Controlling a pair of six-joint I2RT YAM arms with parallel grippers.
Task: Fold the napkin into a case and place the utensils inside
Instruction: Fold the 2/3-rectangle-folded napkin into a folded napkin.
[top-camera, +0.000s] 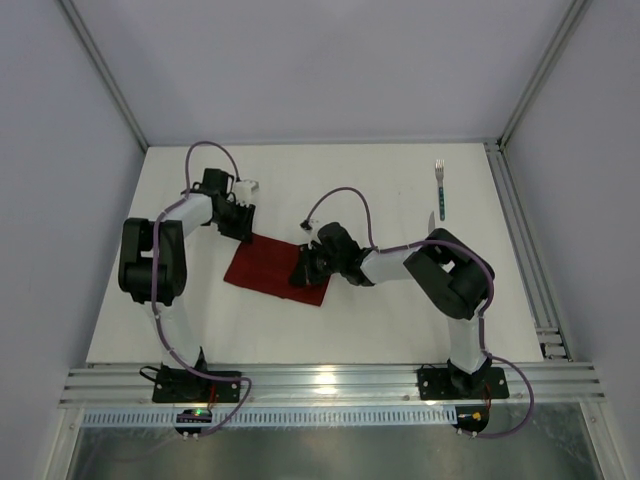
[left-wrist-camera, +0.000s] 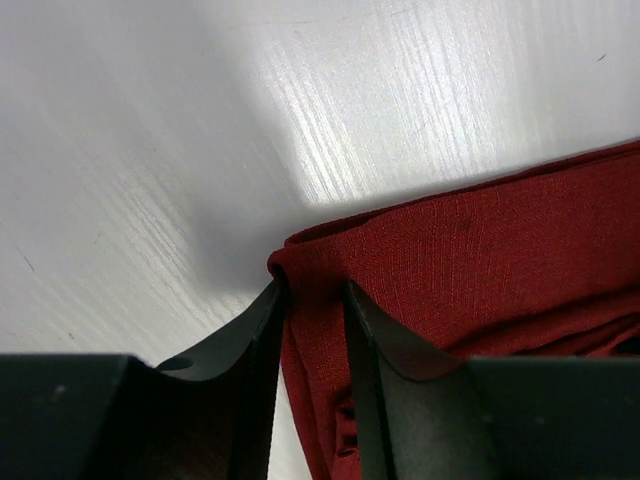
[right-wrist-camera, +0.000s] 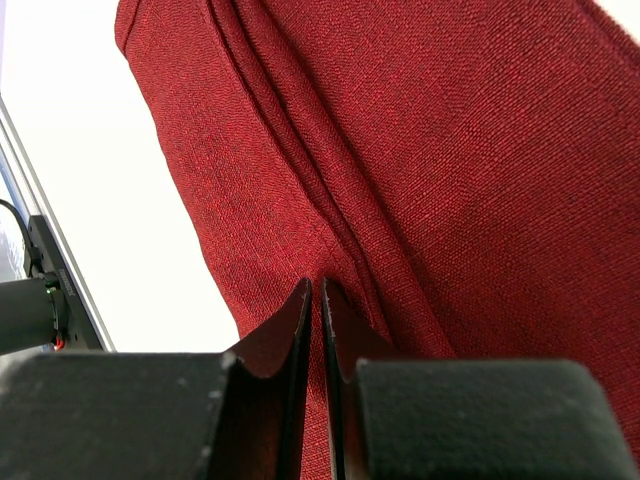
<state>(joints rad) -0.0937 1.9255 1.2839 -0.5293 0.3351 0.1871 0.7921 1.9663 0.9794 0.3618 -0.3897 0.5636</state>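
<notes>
The dark red napkin (top-camera: 265, 265) lies folded into a rough rectangle at the table's middle. My left gripper (top-camera: 245, 232) is at its far left corner. In the left wrist view that gripper (left-wrist-camera: 314, 288) is closing on the corner of the napkin (left-wrist-camera: 480, 260), with cloth bunched between the jaws. My right gripper (top-camera: 303, 268) presses down at the napkin's right end. Its jaws (right-wrist-camera: 316, 285) are almost together, pinching a crease of the napkin (right-wrist-camera: 450, 150). The fork (top-camera: 439, 190), with a teal handle, lies at the far right. A sliver of the knife (top-camera: 428, 220) shows beside the right arm.
An aluminium rail (top-camera: 520, 240) runs along the table's right side and another (top-camera: 330, 380) along the front, where both arm bases are bolted. Grey enclosure walls stand on the left, right and back. The right arm's elbow (top-camera: 455, 270) is bent over the table below the utensils.
</notes>
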